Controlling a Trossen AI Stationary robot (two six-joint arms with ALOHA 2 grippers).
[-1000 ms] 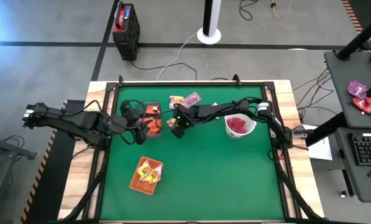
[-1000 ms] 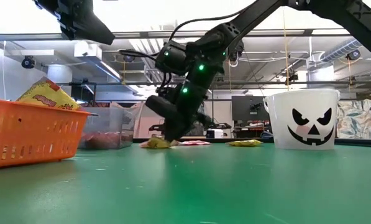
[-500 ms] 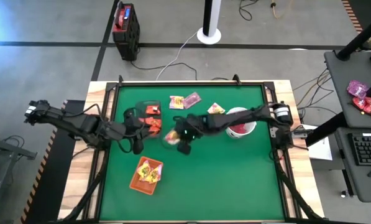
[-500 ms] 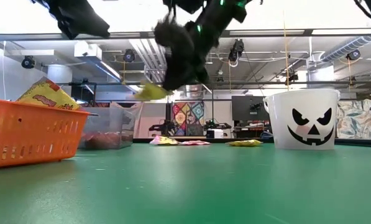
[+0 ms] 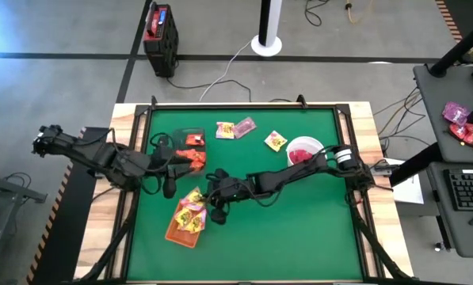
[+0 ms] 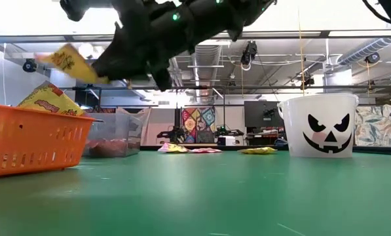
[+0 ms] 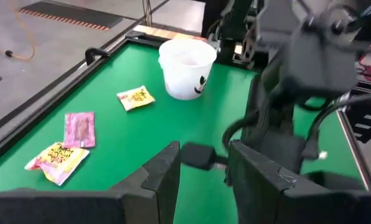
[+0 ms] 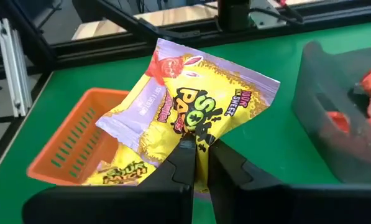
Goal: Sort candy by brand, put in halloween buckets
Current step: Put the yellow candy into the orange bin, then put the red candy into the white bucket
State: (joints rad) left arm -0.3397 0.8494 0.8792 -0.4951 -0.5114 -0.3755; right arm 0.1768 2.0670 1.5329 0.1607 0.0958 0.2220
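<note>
The orange tray [image 5: 187, 222] sat nearest, at the left of the green tabletop [image 5: 284, 229], with yellow packets already inside. Just above its far edge the right claw [image 5: 207, 199] was held, closed on a yellow-and-purple sour candy packet [image 8: 194, 109] pinched by its lower edge. For a clean drop, the packet would best be carried fully over the tray's middle and lowered before release, since it hung broad and could catch the rim. The left claw [image 7: 204, 158] hovered beside the dark tub [image 5: 190, 146], its fingers parted and empty. Farther off, the white bucket [image 5: 305, 153] stood at the right, and three loose packets [image 5: 236, 127] lay near the far edge. Beyond the tabletop, a workshop with ceiling lights and cables was seen.
</note>
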